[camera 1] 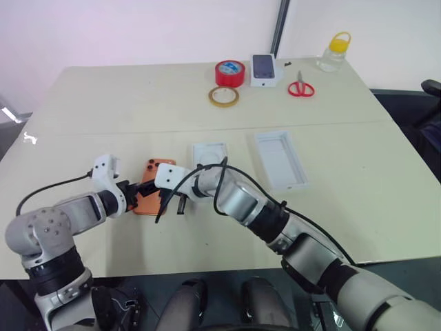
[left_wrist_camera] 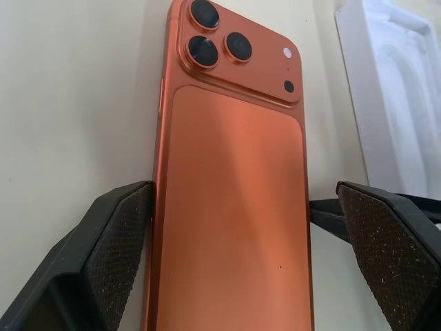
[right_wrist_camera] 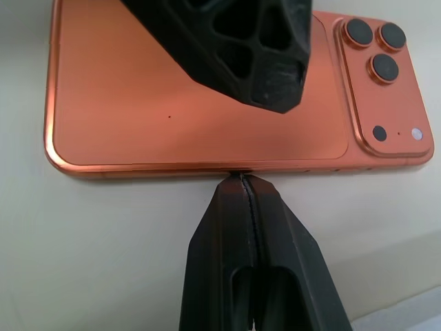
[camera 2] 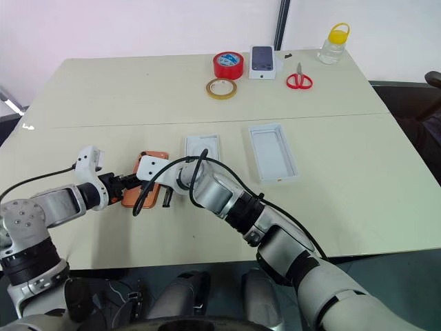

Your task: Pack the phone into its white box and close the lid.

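The copper-orange phone [left_wrist_camera: 234,138] lies back up on the table, its three lenses at the far end. My left gripper [left_wrist_camera: 241,193] is open; its fingers [left_wrist_camera: 117,241] straddle the phone's middle across its width, one beside each long edge. My right gripper [right_wrist_camera: 241,181] is shut, and its tip touches the middle of one long edge. A shallow white carton half [camera 1: 280,158] lies hollow side up to the right, pale grey inside. Whether it is the white box or the lid I cannot tell.
A flat white insert [camera 1: 210,153] with an oval recess lies just beyond my right wrist. At the far edge stand a red tape roll [camera 1: 229,72], a yellowish tape ring [camera 1: 224,96], a small white box [camera 1: 265,70] picturing a dark phone, red scissors [camera 1: 300,88] and a yellow-lidded jar [camera 1: 334,54].
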You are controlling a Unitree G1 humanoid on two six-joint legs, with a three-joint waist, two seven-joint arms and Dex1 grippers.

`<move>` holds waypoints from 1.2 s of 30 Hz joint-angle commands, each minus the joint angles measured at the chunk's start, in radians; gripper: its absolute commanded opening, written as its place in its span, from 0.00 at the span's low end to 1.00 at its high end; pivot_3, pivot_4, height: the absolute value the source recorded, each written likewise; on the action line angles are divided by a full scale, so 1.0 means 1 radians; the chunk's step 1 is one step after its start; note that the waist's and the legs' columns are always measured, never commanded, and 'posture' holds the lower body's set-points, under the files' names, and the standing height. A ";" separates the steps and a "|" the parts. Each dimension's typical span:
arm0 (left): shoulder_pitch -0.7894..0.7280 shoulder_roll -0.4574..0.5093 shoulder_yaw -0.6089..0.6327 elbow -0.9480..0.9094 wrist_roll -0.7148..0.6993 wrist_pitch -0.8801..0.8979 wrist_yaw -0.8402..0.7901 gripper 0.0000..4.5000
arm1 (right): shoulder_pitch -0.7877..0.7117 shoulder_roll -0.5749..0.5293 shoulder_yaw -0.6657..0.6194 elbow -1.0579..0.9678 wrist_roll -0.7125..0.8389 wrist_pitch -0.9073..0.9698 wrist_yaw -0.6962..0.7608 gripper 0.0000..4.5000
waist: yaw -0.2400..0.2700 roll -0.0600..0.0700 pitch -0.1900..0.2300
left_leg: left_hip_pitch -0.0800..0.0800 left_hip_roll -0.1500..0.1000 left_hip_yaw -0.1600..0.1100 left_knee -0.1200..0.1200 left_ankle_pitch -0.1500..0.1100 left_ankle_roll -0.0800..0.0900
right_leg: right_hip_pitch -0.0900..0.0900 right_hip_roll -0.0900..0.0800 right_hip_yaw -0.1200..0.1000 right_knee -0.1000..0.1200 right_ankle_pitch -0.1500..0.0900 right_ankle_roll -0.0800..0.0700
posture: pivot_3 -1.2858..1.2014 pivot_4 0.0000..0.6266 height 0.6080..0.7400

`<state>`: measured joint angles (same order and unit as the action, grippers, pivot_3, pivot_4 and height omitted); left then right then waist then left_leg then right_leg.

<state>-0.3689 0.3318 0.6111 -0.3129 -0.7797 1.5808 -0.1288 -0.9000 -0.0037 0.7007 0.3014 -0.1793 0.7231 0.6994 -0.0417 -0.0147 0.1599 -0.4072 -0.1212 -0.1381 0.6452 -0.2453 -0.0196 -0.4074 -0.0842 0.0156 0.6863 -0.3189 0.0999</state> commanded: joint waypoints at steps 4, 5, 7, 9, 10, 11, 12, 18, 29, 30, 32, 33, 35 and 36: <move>-0.007 -0.083 0.009 0.044 -0.186 0.034 0.064 0.99 | -0.005 0.011 -0.018 -0.019 -0.007 -0.023 0.013 0.00 | 0.005 0.000 0.000 | 0.000 0.000 0.000 0.000 0.000 0.000 | 0.000 0.000 0.000 0.000 0.000 0.000 | 0.52 0.24 1.00; -0.012 -0.088 0.018 0.053 -0.207 0.034 0.080 0.99 | -0.003 0.011 -0.019 -0.021 -0.009 -0.022 0.014 0.00 | 0.007 0.000 0.000 | 0.000 0.000 0.000 0.000 0.000 0.000 | 0.000 0.000 0.000 0.000 0.000 0.000 | 0.52 0.24 1.00; -0.019 -0.089 0.027 0.067 -0.244 0.034 0.107 0.99 | 0.000 0.011 -0.022 -0.025 -0.012 -0.021 0.015 0.00 | 0.008 0.000 0.000 | 0.000 -0.001 0.000 0.000 0.000 0.000 | 0.000 -0.001 0.000 0.000 0.000 0.000 | 0.52 0.24 1.00; -0.024 -0.087 0.031 0.080 -0.278 0.034 0.134 0.99 | 0.003 0.012 -0.023 -0.029 -0.014 -0.020 0.015 0.00 | 0.008 0.000 -0.001 | 0.000 -0.001 0.000 0.000 0.000 0.000 | 0.000 -0.001 0.000 0.000 0.000 0.000 | 0.52 0.24 1.00; -0.028 -0.085 0.034 0.089 -0.294 0.034 0.149 0.99 | 0.004 0.012 -0.024 -0.030 -0.014 -0.020 0.015 0.00 | 0.008 -0.001 -0.001 | 0.000 -0.001 0.000 0.000 0.000 0.000 | 0.000 -0.001 0.000 0.000 0.000 0.000 | 0.52 0.24 1.00; -0.030 -0.078 0.033 0.094 -0.306 0.034 0.162 0.99 | 0.006 0.013 -0.024 -0.033 -0.015 -0.019 0.015 0.00 | 0.006 -0.001 -0.001 | 0.000 -0.001 0.000 0.000 0.000 0.000 | 0.000 -0.001 0.000 0.000 0.000 0.000 | 0.52 0.24 1.00; -0.032 -0.071 0.034 0.102 -0.316 0.034 0.175 0.99 | 0.007 0.013 -0.025 -0.034 -0.015 -0.019 0.015 0.00 | 0.003 -0.001 -0.001 | 0.000 -0.001 0.000 0.000 0.000 0.000 | 0.001 -0.001 0.000 0.000 0.000 0.000 | 0.52 0.24 1.00; -0.056 -0.046 0.073 0.142 -0.367 0.034 0.240 0.99 | 0.017 0.009 -0.022 -0.045 -0.018 -0.023 0.017 0.00 | 0.000 -0.001 -0.001 | 0.000 -0.001 0.000 0.000 0.000 0.000 | 0.001 -0.001 0.000 0.000 0.000 0.000 | 0.52 0.24 1.00; -0.064 -0.014 0.147 0.176 -0.416 0.034 0.311 0.99 | 0.020 0.000 -0.020 -0.067 -0.024 -0.023 0.022 0.00 | -0.002 -0.001 -0.001 | -0.001 0.000 0.000 0.000 0.000 0.000 | 0.000 0.001 0.001 0.001 0.000 0.000 | 0.52 0.24 1.00; -0.061 -0.016 0.147 0.175 -0.425 0.034 0.319 0.99 | 0.021 -0.001 -0.020 -0.068 -0.025 -0.024 0.022 0.00 | -0.002 -0.001 -0.001 | -0.001 0.000 0.000 0.000 0.000 0.000 | 0.000 0.001 0.001 0.001 0.000 0.000 | 0.52 0.24 1.00; -0.058 -0.021 0.151 0.176 -0.440 0.034 0.337 0.94 | 0.022 -0.002 -0.021 -0.072 -0.027 -0.025 0.024 0.00 | -0.001 -0.001 -0.001 | -0.001 0.000 0.000 0.000 0.000 0.000 | 0.000 0.001 0.000 0.000 0.000 0.000 | 0.52 0.24 1.00; -0.056 -0.022 0.154 0.176 -0.448 0.034 0.348 0.87 | 0.022 -0.006 -0.022 -0.080 -0.027 -0.025 0.026 0.00 | -0.002 -0.001 -0.001 | -0.001 0.000 0.000 0.000 0.000 0.000 | 0.000 0.001 0.001 0.000 0.000 0.000 | 0.52 0.24 1.00; -0.053 -0.024 0.161 0.174 -0.463 0.034 0.370 0.71 | 0.020 -0.012 -0.029 -0.102 -0.025 -0.020 0.032 0.00 | -0.002 -0.001 -0.001 | -0.001 0.000 0.000 0.000 0.000 -0.001 | 0.000 0.001 0.000 0.000 0.000 0.000 | 0.52 0.24 1.00; -0.052 -0.027 0.166 0.175 -0.471 0.034 0.380 0.71 | 0.019 -0.014 -0.032 -0.110 -0.024 -0.019 0.033 0.00 | -0.002 -0.001 -0.001 | -0.001 0.000 0.000 0.000 0.000 -0.001 | 0.000 0.001 0.001 0.000 0.000 0.000 | 0.52 0.24 1.00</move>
<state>-0.4232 0.3061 0.7636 -0.1210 -1.2061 1.6059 0.2381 -0.8703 -0.0250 0.6812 0.2555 -0.2035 0.7133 0.7262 -0.0439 -0.0158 0.1594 -0.4081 -0.1209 -0.1382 0.6452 -0.2454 -0.0201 -0.4076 -0.0835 0.0161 0.6869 -0.3189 0.0999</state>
